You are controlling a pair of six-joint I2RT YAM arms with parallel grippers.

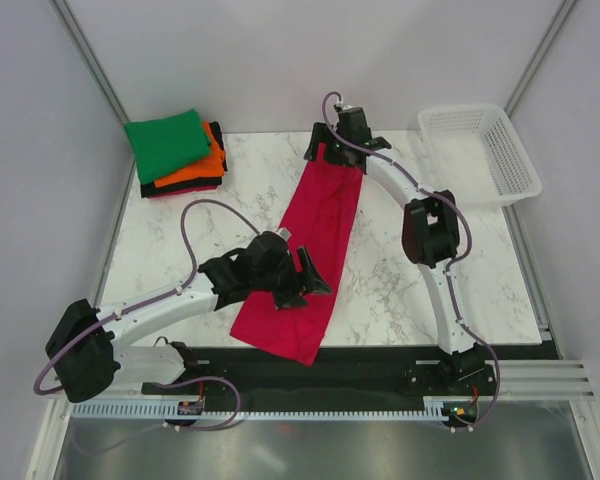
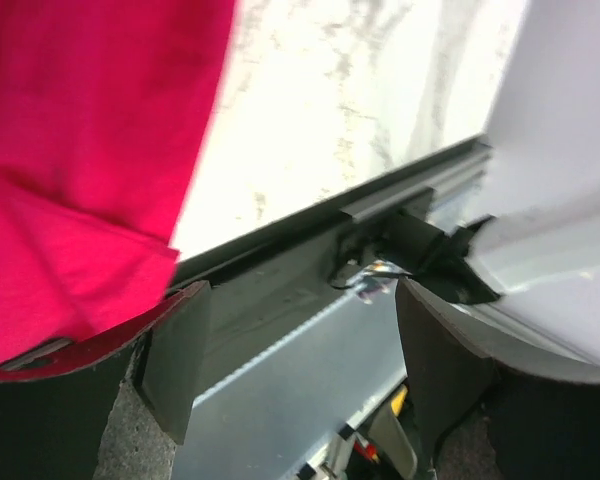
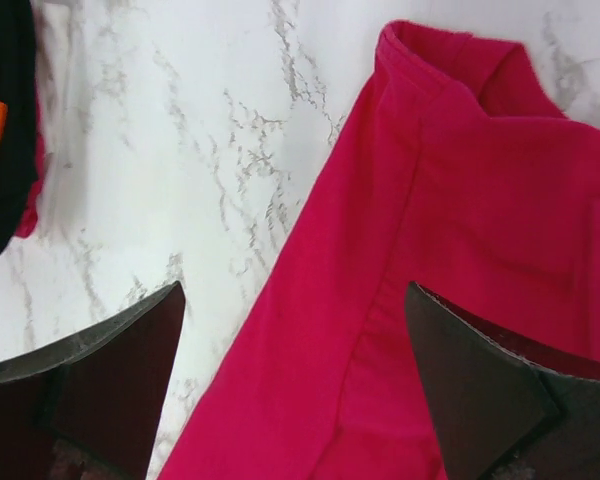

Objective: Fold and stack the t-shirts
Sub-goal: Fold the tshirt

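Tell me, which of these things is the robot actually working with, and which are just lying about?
Part of the job:
- crimson-pink t-shirt, laid out in a long strip
- folded stack: green t-shirt, orange t-shirt, black t-shirt

Just lying about:
- white lattice basket, far right corner

White marble table (image 1: 400, 290), long crimson shirt (image 1: 315, 250) mid-table, folded stack (image 1: 178, 155) far-left, basket (image 1: 480, 150) far-right

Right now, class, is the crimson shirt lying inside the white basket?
No, the crimson shirt lies stretched on the table, left of the basket.
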